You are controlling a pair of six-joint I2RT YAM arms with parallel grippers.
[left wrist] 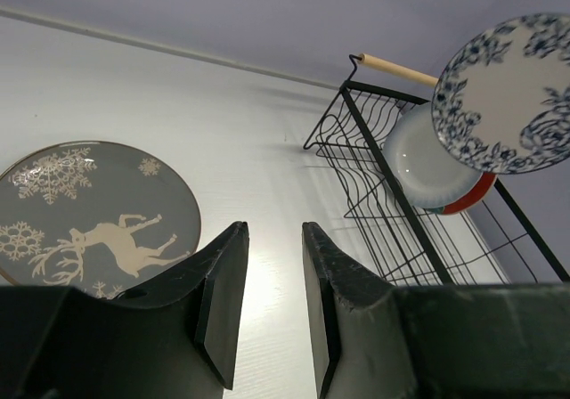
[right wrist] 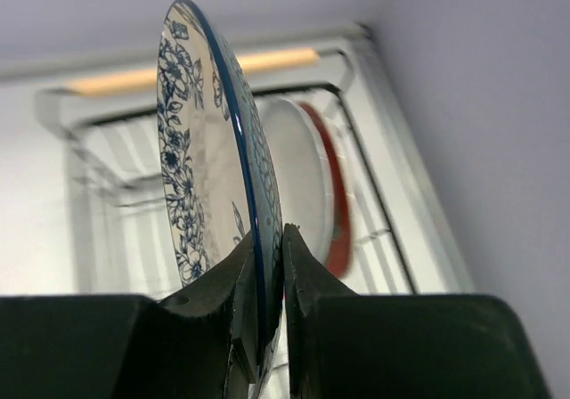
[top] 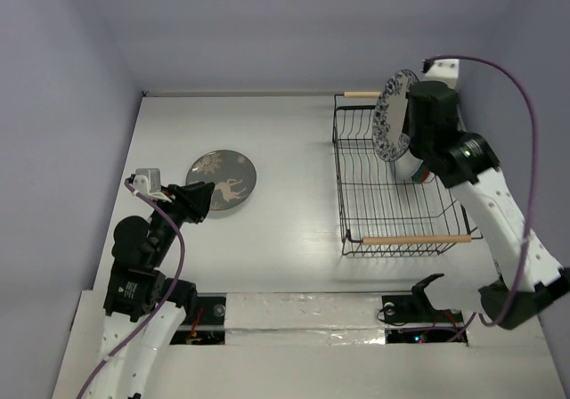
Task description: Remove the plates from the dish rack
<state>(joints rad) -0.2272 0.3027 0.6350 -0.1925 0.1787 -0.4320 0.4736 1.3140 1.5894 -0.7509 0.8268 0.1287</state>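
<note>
My right gripper (top: 411,141) is shut on the rim of the white plate with blue flowers (top: 392,114) and holds it upright above the far end of the black wire dish rack (top: 392,205). In the right wrist view the gripper (right wrist: 272,279) pinches this plate (right wrist: 191,141); behind it a plain pale plate (right wrist: 298,172) and a red plate (right wrist: 337,203) stand in the rack. The grey deer plate (top: 221,179) lies flat on the table at left. My left gripper (top: 198,200) is open and empty just beside it. The mint green plate is the pale one in the rack.
The rack has wooden rod handles at its far end (top: 361,93) and near end (top: 416,239). Walls close the table on the left, back and right. The table's near edge has a taped strip (top: 303,314).
</note>
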